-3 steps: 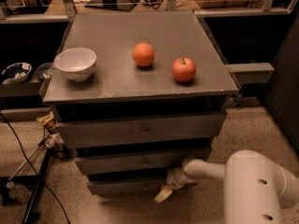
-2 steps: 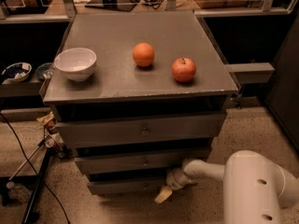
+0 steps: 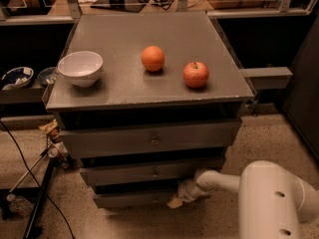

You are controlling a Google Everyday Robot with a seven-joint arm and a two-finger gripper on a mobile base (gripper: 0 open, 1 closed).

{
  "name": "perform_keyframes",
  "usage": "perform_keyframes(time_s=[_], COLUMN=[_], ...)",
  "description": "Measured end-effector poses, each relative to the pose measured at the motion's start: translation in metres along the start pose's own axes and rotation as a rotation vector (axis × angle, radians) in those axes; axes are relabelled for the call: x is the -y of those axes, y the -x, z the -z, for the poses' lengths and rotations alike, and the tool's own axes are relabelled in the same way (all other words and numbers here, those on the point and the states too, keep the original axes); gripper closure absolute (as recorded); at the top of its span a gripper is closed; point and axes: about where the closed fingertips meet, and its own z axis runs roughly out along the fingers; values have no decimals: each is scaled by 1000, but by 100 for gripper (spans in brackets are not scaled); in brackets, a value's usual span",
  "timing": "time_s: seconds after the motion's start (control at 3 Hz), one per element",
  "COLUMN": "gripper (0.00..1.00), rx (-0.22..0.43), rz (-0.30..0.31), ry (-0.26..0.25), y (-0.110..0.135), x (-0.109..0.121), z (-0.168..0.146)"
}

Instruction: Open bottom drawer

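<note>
Low at the foot of the grey cabinet, the pincer [image 3: 175, 201] sits right against the front of the bottom drawer [image 3: 129, 199], at the right-hand part of that strip. Its pale tan tip overlaps the drawer's lower edge and points left and slightly down toward the speckled floor [image 3: 279, 133]. Whether the pincer is released or clenched on anything cannot be told from this view, and the drawer's small knob is not clearly visible near it. The white arm [image 3: 219, 180] reaches in from the lower right, where the robot's rounded white body fills the corner.

The bottom drawer is the lowest and thinnest of the three fronts, lying just under the middle drawer [image 3: 149, 172], which in turn sits below the tall top drawer [image 3: 149, 139]. Most of its length stretches to the left of the pincer. How far it stands out from the cabinet cannot be judged.

On the tabletop [image 3: 124, 34] above, a white bowl [image 3: 80, 67] rests near the left edge, an orange [image 3: 153, 58] near the middle, and an apple [image 3: 196, 74] to the right of it, all apart from one another. Dark cables [image 3: 20, 148] trail over the floor at the left
</note>
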Motion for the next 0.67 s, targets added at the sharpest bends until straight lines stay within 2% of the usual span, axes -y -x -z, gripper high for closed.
perform_keyframes(time_s=[0.67], gripper=[95], rx=[0], rz=[0], ry=[0], y=[0], x=[0], z=[0])
